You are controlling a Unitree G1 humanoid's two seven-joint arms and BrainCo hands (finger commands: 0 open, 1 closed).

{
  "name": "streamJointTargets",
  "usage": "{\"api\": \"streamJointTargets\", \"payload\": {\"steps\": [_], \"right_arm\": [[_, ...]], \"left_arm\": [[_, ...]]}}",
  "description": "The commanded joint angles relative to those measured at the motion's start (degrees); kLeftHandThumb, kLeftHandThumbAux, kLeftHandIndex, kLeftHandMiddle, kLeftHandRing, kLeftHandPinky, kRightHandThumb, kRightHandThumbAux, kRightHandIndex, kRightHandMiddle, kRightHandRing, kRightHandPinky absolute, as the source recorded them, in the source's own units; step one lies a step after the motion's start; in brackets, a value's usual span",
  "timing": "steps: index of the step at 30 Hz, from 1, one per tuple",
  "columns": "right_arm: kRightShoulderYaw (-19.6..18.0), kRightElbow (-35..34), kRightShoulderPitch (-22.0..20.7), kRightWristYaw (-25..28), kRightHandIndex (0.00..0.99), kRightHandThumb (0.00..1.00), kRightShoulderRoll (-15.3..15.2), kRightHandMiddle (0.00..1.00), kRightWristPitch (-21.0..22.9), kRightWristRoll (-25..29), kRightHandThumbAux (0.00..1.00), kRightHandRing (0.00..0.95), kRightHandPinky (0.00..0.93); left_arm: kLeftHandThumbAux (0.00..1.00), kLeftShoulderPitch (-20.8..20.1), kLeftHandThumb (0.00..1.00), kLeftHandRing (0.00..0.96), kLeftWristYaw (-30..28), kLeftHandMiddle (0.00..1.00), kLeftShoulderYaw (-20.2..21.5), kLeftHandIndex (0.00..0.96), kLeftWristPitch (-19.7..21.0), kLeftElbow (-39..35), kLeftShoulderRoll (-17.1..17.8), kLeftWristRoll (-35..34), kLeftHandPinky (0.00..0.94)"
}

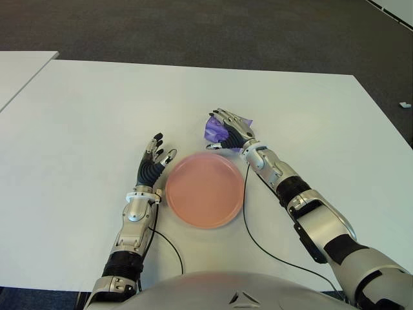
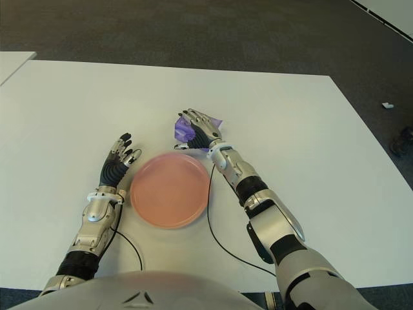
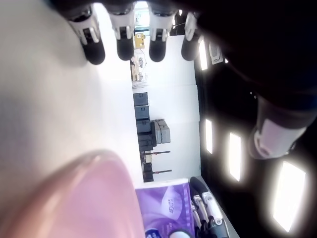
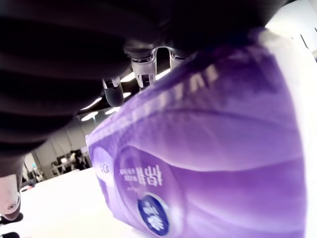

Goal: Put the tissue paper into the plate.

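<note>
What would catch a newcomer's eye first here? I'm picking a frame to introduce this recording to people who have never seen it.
Probably the purple tissue pack, the one vivid thing on the white table, with the right hand open over it just beyond the plate. Next comes the pink plate, empty, at the near middle, with the open left hand beside it on the left.

Purple tissue pack [image 1: 216,130], pink plate [image 1: 204,189], white table [image 1: 97,110].

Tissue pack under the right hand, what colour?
Purple tissue pack, with white print and a blue round logo; clearest in the right wrist view.
</note>
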Motion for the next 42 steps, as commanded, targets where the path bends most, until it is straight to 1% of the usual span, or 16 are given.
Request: {"api": "streamJointTargets", "payload": {"steps": [1,7,19,27,33,42], "right_arm": [[0.2,3.7,-1.1,-0.8,0.000,0.068,-0.7,0.047,0.2,-0.4,0.538,0.000,0.000],[-0.4,3.6,-1.6,-1.2,0.000,0.088,-1.7,0.042,0.8,0.2,0.545,0.000,0.000],[-1.7,1.0,-0.8,-0.3,0.000,0.101,-2.6,0.036,2.2,1.5,0.553,0.000,0.000],[-3.3,-1.6,0.3,0.1,0.000,0.076,-3.4,0.032,4.1,1.9,0.543,0.000,0.000],[-4.5,-4.2,1.3,0.7,0.000,0.067,-4.1,0.028,5.0,2.5,0.538,0.000,0.000],[-5.9,-8.2,3.0,1.9,0.000,0.069,-4.6,0.025,6.4,3.1,0.538,0.000,0.000]], "left_arm": [[0.527,1.6,0.000,0.000,0.5,0.000,0.2,0.000,1.7,1.8,-0.3,0.0,0.000],[0.519,1.7,0.000,0.000,0.7,0.000,0.2,0.000,1.6,1.6,-0.4,0.1,0.000],[0.518,1.9,0.000,0.000,1.4,0.000,0.0,0.000,1.6,1.4,-0.3,0.6,0.000],[0.532,2.0,0.000,0.000,0.2,0.000,-0.2,0.000,2.2,1.6,0.2,0.0,0.000],[0.540,1.8,0.000,0.000,0.8,0.000,0.0,0.000,1.1,2.4,0.0,0.1,0.000],[0.525,1.9,0.000,0.000,1.0,0.000,0.0,0.000,1.4,1.9,-0.1,0.1,0.000]]}}
